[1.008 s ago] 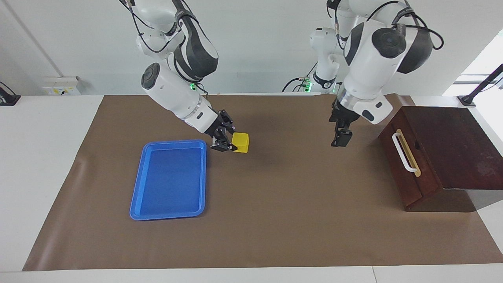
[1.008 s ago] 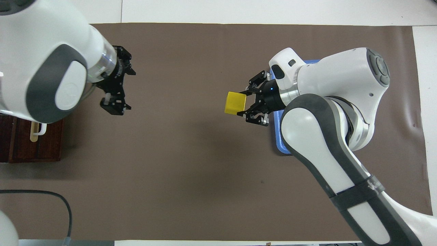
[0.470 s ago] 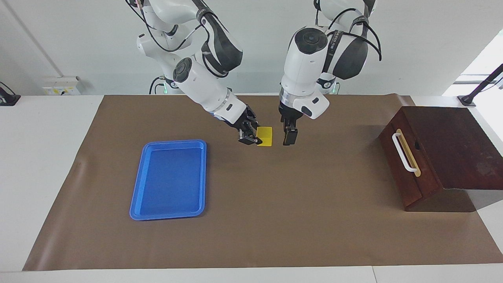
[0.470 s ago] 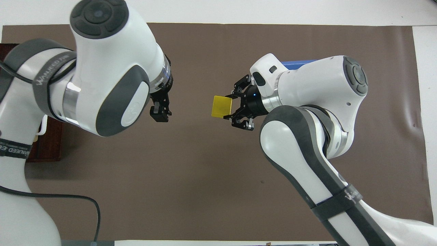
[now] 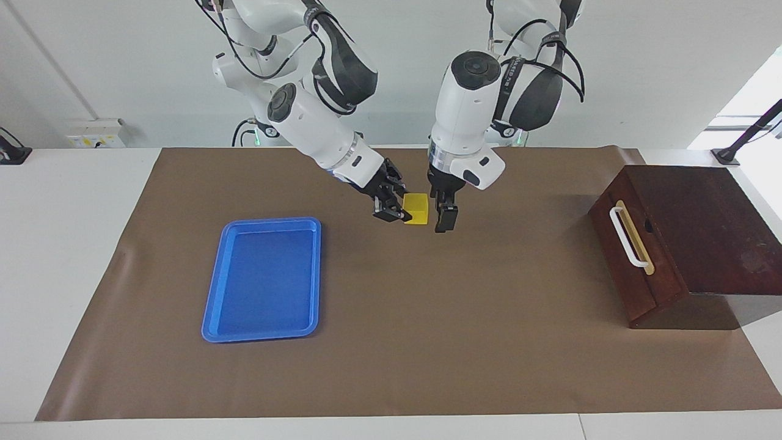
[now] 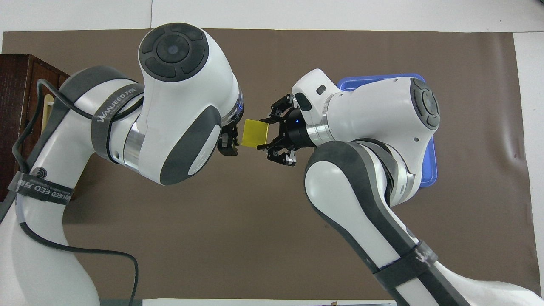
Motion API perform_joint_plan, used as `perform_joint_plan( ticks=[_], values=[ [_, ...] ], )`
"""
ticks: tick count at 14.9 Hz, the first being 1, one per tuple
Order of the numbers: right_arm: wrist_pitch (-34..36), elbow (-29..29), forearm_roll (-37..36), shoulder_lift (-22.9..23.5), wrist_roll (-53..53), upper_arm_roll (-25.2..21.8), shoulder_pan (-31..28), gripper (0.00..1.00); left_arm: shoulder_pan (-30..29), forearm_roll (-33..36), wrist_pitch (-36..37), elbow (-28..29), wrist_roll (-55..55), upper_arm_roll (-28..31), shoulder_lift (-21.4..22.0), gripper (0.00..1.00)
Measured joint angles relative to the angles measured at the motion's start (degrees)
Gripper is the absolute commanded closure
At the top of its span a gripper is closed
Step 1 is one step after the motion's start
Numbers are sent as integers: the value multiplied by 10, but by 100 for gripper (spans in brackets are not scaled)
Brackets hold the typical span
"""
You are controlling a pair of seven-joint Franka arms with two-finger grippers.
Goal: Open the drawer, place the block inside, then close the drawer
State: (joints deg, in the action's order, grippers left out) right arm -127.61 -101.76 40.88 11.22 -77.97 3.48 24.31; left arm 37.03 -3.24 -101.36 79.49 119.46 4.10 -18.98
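Right pincer [image 5: 397, 209] grips the yellow block [image 5: 417, 209] in midair beside the left pincer [image 5: 445, 219], whose arm strap reads "WANJEED".

Both views were bright and evenly lit from above. Daylight glared white at the window [image 5: 748, 104] past the drawer [image 5: 635, 244]. Shadows on the mat [image 5: 427, 342] were soft and faint. Focus was sharp, without motion blur.
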Motion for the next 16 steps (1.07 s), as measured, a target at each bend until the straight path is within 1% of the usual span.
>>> perform_joint_plan(
  ticks=[7,8,10,12,13,16],
  values=[
    [0,-2,0,0,0,0,1,100,5,10,-2,4,5,0,0,0],
    [-1,-1,0,0,2,0,1,100,6,12,2,5,5,0,0,0],
    [-17,0,0,0,16,2,4,100,7,24,32,8,-6,0,0,0],
    [-22,0,0,0,21,3,13,100,-2,41,63,9,-64,6,0,0],
    [-23,0,0,0,23,3,16,100,-17,43,72,10,-110,8,0,0],
    [-24,0,0,0,23,3,18,100,-82,44,82,14,-289,12,2,0]
  ],
)
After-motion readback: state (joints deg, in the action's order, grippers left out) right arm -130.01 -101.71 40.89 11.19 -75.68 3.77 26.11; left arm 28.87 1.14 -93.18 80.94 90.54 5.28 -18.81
